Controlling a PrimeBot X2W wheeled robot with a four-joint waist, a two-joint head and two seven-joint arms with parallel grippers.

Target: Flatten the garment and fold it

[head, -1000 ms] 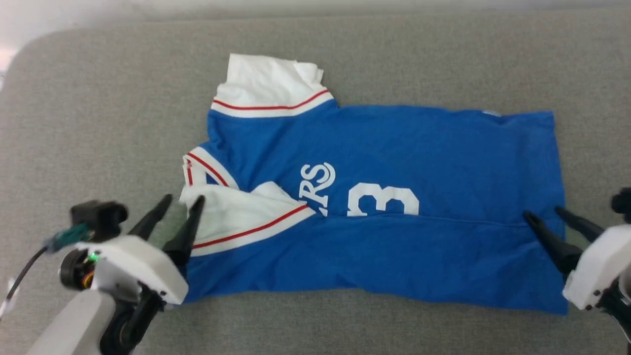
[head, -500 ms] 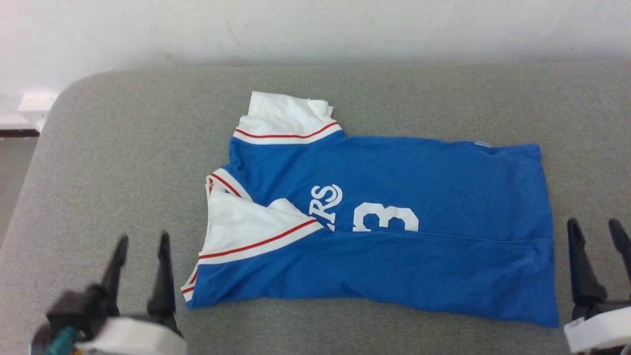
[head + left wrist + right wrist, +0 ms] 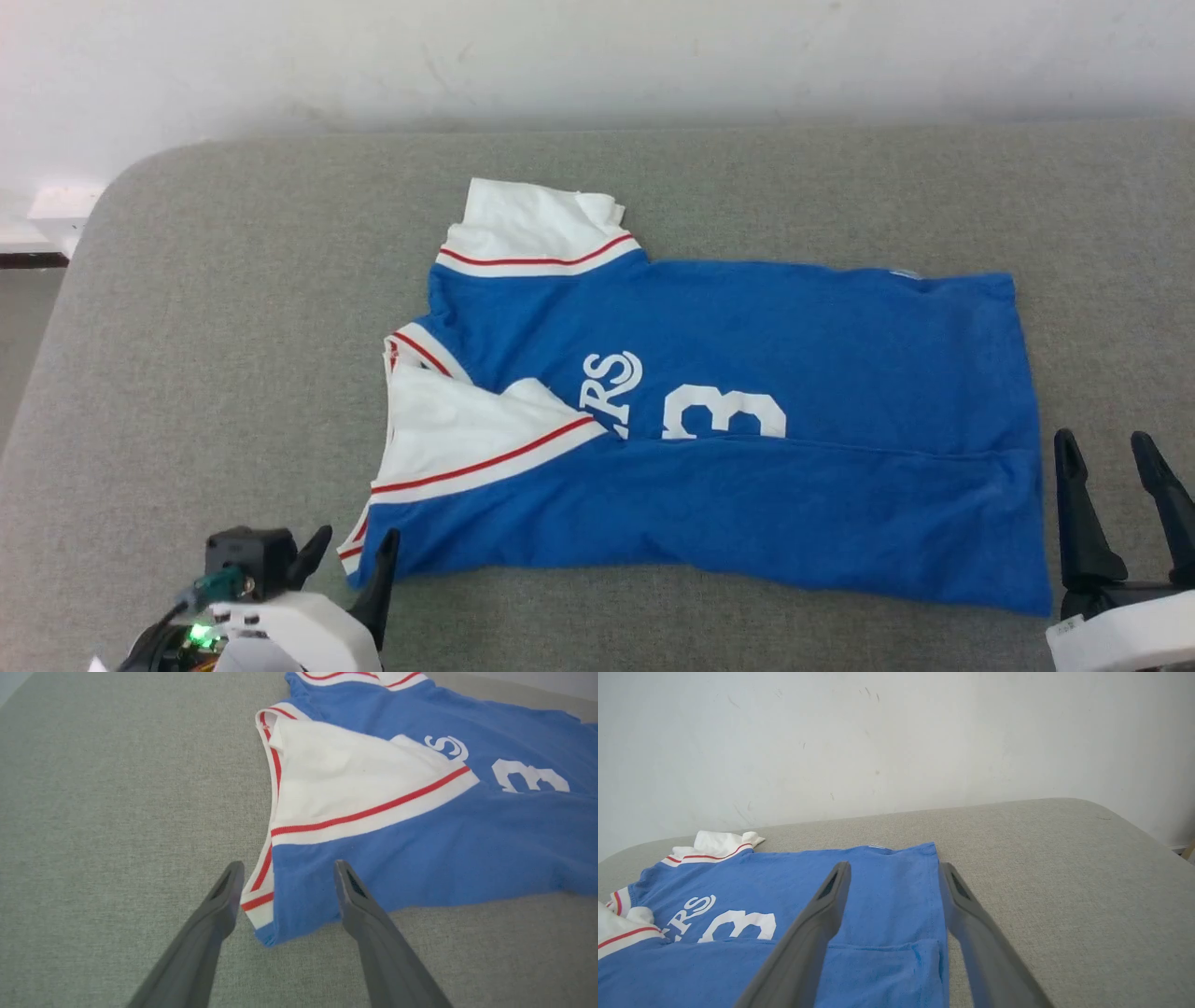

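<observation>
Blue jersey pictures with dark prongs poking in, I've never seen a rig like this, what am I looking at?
A two-armed robot is folding laundry. One picture comes from a camera on its head, looking down; the other two from cameras on its wrists, looking along each gripper's dark fingers. The garment, a blue jersey with white sleeves, lies on a grey surface, its near edge folded over. The left gripper is at its sleeve-end corner, the right gripper beside the hem. Both are open; nothing is held.

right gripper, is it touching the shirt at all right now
Apart. In the head view a strip of grey surface shows between the garment edge and the nearest of the open right gripper fingers.
</observation>
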